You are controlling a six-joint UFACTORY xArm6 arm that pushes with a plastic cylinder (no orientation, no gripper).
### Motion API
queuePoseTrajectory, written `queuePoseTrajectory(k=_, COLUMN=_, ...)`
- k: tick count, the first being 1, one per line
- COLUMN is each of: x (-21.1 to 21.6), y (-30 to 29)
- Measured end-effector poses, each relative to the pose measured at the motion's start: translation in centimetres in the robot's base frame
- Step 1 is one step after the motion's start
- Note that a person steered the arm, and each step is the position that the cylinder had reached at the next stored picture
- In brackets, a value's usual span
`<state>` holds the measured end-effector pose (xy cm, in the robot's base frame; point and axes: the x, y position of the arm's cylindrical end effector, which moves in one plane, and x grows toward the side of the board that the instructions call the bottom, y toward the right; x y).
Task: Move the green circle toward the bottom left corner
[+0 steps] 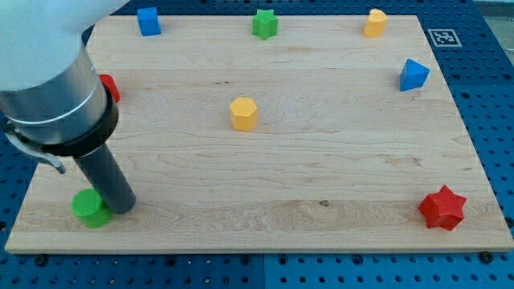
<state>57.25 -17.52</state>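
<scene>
Green circle (91, 208) bottom left, my tip (123, 208) touching its right

Looks like a robotics lab bench: wooden board (321, 177) on blue perforated mounting plate (490, 88), fiducial marker tag (441, 37) at the board's top-right corner.

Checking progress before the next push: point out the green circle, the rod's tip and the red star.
green circle (91, 209), camera view, its top face.
my tip (122, 208), camera view, the rod's very end.
red star (442, 207), camera view, its top centre.
</scene>
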Motion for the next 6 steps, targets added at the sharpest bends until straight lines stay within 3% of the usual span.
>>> queuePoseTrajectory(k=3, x=-0.4, y=-0.7)
queuePoseTrajectory(k=6, x=-14.4, y=1.2)
